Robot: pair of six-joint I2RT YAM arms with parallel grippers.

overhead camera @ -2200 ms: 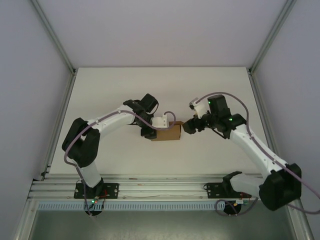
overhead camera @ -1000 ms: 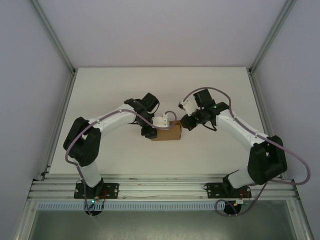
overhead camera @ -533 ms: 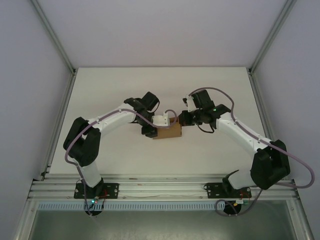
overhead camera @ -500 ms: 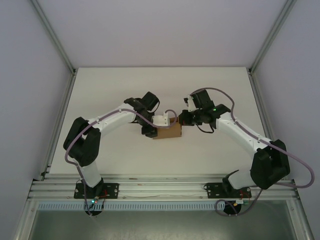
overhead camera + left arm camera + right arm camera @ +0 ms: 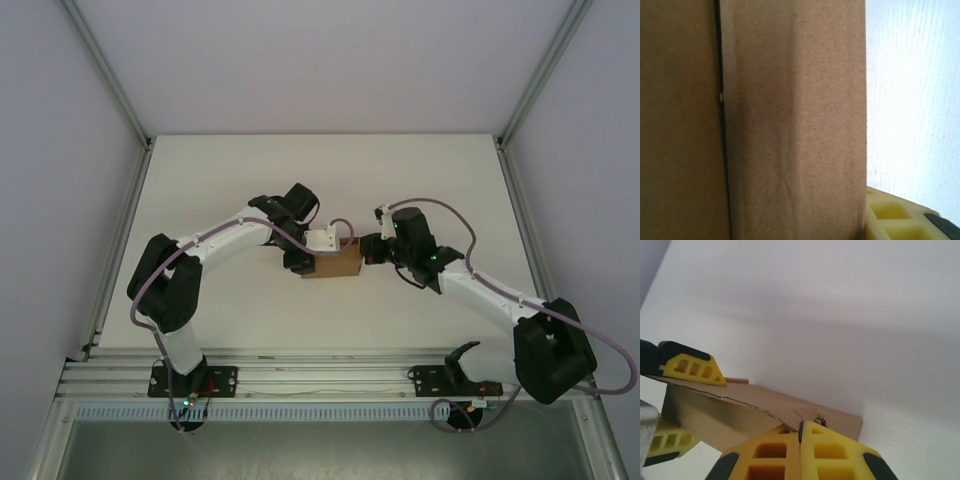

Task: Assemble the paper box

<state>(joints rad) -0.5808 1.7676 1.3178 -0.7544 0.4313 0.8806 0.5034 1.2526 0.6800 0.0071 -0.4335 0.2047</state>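
White table (image 5: 250, 320) under pale walls and a metal frame, and your paper box (image 5: 335, 266) lies near its middle, between the two arms, folded into a shallow brown block.

Treat that box as very light and only half stiff. It looks like thin cardboard, so it should hold along the creases but buckle in the middle of a panel. With nothing bracing it, a sideways push would probably slide it across the smooth table. The folded panels will likely want to spring back. Take hold at an edge close to a crease, with one finger on each side of a single wall or flap. Pinch gently, because a hard squeeze would likely dent it.

Your left claw (image 5: 303, 262) is at the box's left end, partly apart and clamped on the cardboard. From the right wrist you can see one yellow pad (image 5: 692, 367) lying on top of the upper sheet. The other pad sits below it, against the side wall. The left wrist camera is pressed close to the brown panels, with a seam running between them.

Your right claw (image 5: 800, 432) has its fingers pressed together and grips nothing. The joined tips touch the top edge at the box's right end, where the cardboard shows a small nick. From there it can press or brace, but not carry.
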